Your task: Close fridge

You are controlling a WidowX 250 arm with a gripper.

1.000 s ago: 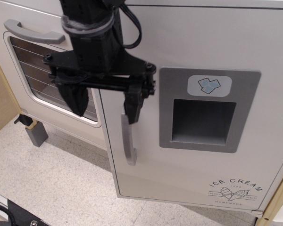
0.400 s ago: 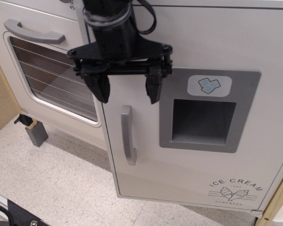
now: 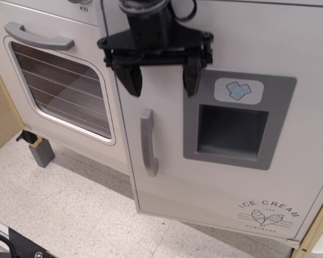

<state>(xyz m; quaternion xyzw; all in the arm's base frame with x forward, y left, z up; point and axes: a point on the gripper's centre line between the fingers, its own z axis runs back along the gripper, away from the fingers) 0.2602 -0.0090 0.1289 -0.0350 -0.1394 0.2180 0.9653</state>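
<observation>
Since the earlier frames the hand has moved up and to the right in the view, off the grey handle it was reaching a second ago, and the fridge door has shifted so that its left edge now sits further right against the oven door. The hand hangs spread wide and empty in front of the upper part of the fridge door, its two black fingers pointing down, one above the handle and the other at the top left corner of the grey ice recess. Whether either tip touches the door cannot be told from this angle. The arm above the hand is cut off by the top edge. The fridge door fills the right half of the view, its right side running out of frame higher up and its lower corner showing beside the ice cream print. The oven handle shows at upper left, and a small dark object on the floor below is too unclear to name
</observation>
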